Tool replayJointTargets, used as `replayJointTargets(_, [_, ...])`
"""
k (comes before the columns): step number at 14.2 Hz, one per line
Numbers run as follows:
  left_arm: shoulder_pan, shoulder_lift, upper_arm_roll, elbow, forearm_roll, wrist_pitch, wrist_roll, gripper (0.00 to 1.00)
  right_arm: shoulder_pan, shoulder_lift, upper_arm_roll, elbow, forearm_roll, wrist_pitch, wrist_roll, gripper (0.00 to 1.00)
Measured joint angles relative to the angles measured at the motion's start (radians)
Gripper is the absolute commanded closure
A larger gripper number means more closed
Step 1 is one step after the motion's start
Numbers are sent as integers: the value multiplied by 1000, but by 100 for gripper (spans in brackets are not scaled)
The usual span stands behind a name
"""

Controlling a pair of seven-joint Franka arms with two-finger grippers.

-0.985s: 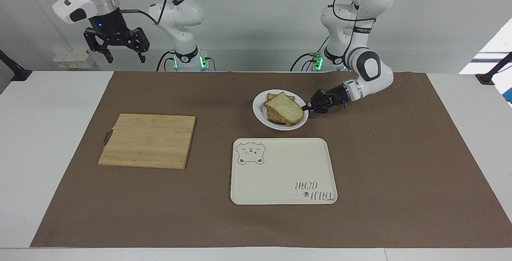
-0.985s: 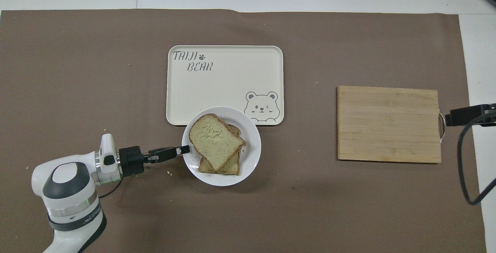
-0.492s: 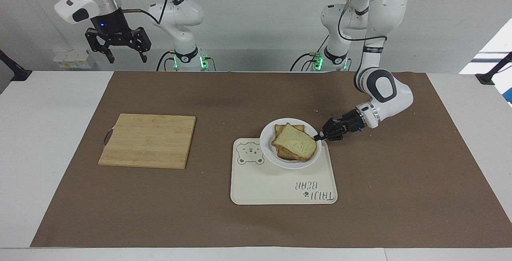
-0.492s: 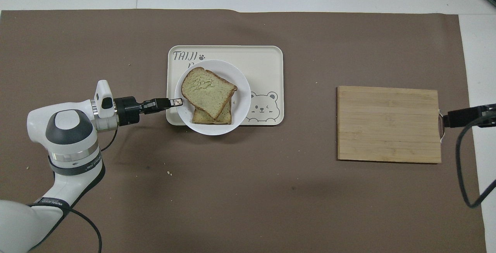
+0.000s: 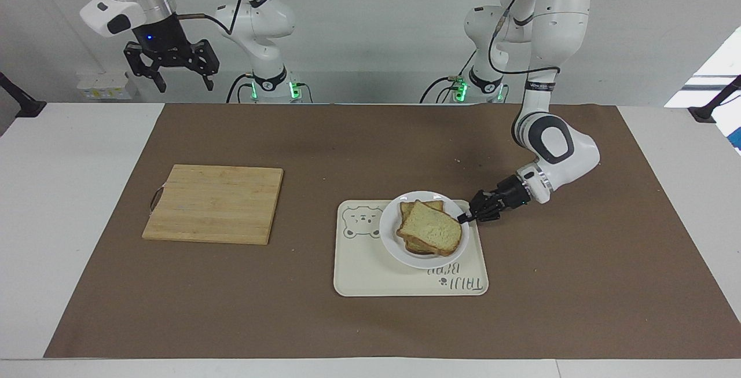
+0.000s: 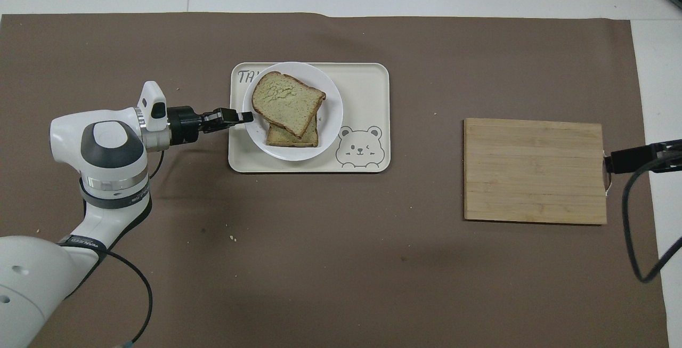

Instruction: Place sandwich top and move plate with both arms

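Plate (image 5: 424, 253) and its bread sit on the cream tray (image 5: 370, 276), over the end of the tray toward the left arm, the plate's edge covering part of the tray's lettering. Largest of all is the brown paper mat (image 6: 341, 284), matte and creased along one edge, spread over the white table (image 5: 58, 193). A rectangular bamboo cutting board (image 5: 214, 203) with a small side handle lies toward the right arm's end. The tray is smooth, round-cornered, printed with a bear. Round and glossy white, the plate carries the sandwich top (image 6: 287, 102), a porous, brown-crusted slice lying askew on another slice. The left gripper (image 5: 465, 216) is clamped on the plate's rim. Only the facing view shows the right gripper (image 5: 179, 80), fingers spread, holding nothing, raised above the table's right end, by the cutting board's handle; overhead, just a dark part of it shows.
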Motion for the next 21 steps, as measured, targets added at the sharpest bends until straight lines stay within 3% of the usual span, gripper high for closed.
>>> replayJointTargets(3, [-7,10,-7,8,23,3,-15,94,0,0,4,0,0,0,0,0])
replayJointTargets(8, [-14,14,-8,12,56,26,-18,39,1,0,5,0,0,3,0,0])
replayJointTargets(12, [-14,13,-5,24,134,30,-17,18,-3,0,2,0,0,3,0,0])
replayJointTargets(13, [-14,13,-1,35,174,32,-19,6,-4,0,-2,0,0,3,0,0])
replayJointTargets(14, [-12,10,7,47,212,34,-20,0,-4,0,-4,0,0,3,0,0])
replayJointTargets(21, [-6,-82,98,71,610,36,-64,0,-4,0,-5,0,0,3,0,0])
